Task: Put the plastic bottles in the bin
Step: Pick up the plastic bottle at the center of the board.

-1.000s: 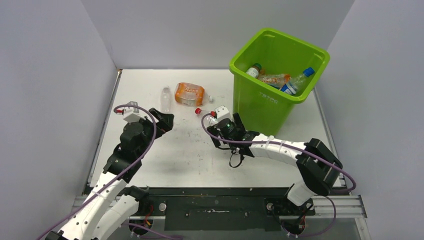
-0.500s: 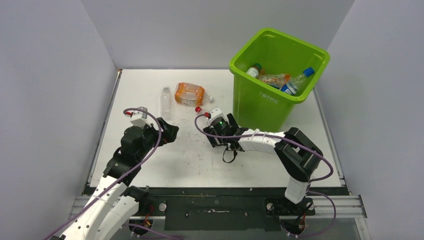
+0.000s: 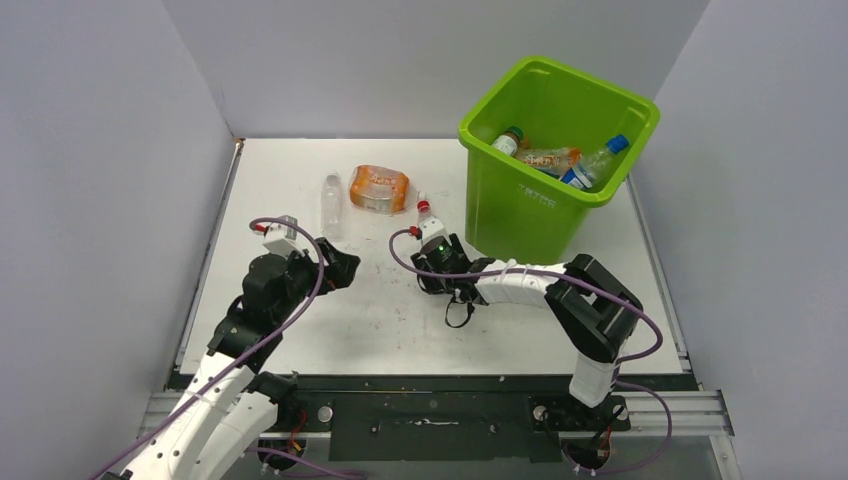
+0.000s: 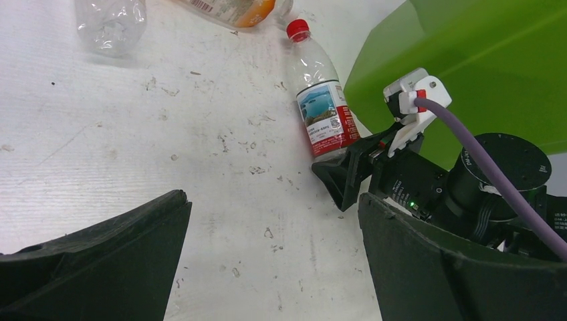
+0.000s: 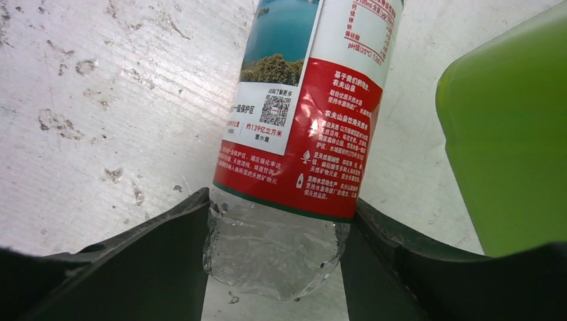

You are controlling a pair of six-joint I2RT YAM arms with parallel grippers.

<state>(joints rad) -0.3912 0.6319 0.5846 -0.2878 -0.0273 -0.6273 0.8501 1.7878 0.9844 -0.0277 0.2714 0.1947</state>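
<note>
You have some bottles [image 3: 548,157] in the bin [image 3: 520,205], three on the tabletop [image 3: 380,320]; right jaws grasp the red-capped bottle [image 4: 321,110], left jaws released.

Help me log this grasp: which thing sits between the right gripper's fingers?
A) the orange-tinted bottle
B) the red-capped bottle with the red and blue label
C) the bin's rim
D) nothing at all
B: in the right wrist view the right gripper has a finger against each side of the clear base of the red-capped bottle, with the bin just beside it.
</note>
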